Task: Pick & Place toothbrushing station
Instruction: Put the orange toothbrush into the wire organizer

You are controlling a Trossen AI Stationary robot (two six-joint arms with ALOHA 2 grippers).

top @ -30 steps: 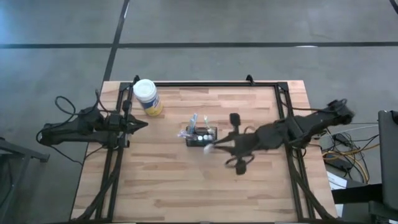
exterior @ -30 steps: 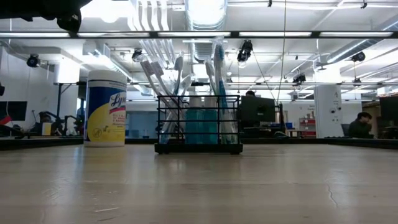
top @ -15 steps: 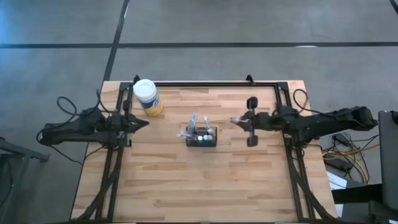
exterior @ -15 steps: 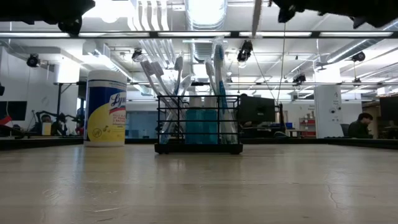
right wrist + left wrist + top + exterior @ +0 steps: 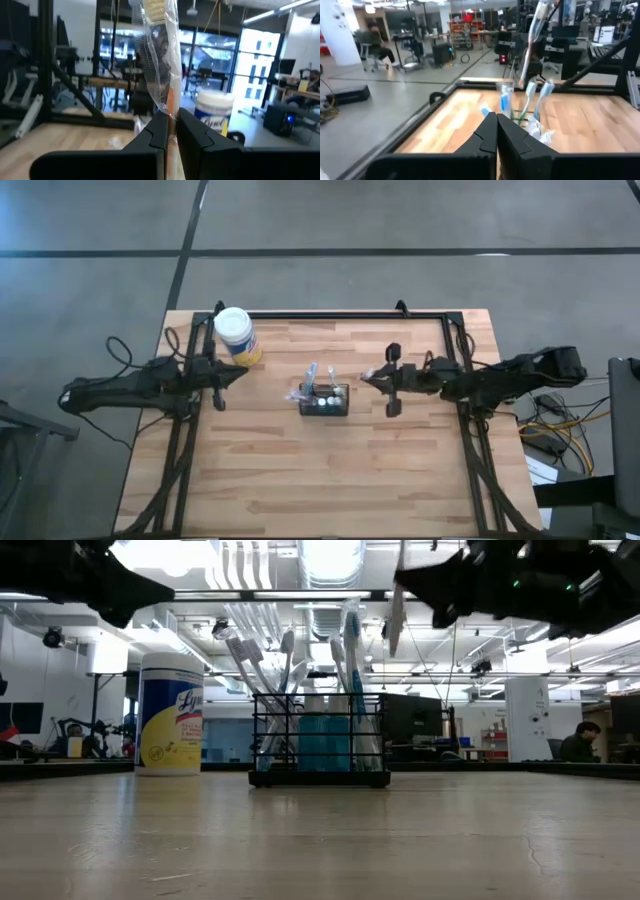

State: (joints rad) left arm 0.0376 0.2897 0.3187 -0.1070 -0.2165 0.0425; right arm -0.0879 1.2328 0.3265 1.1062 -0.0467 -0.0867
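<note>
Toothbrushing station (image 5: 325,399) mid-table, upright, brushes inside. Right gripper (image 5: 367,376) just right of it, above table, pinching a wrapped toothbrush (image 5: 160,55). Left gripper (image 5: 240,373) at left edge, fingers closed, empty.

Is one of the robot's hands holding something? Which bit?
Yes. The right tool pinches a plastic-wrapped toothbrush by its handle end, bristles up. The left tool holds nothing.

Black mesh toothbrushing station (image 5: 325,400) with blue-and-white toothbrushes (image 5: 350,660), yellow canister (image 5: 237,338) with white lid, light wood table (image 5: 300,470)
</note>
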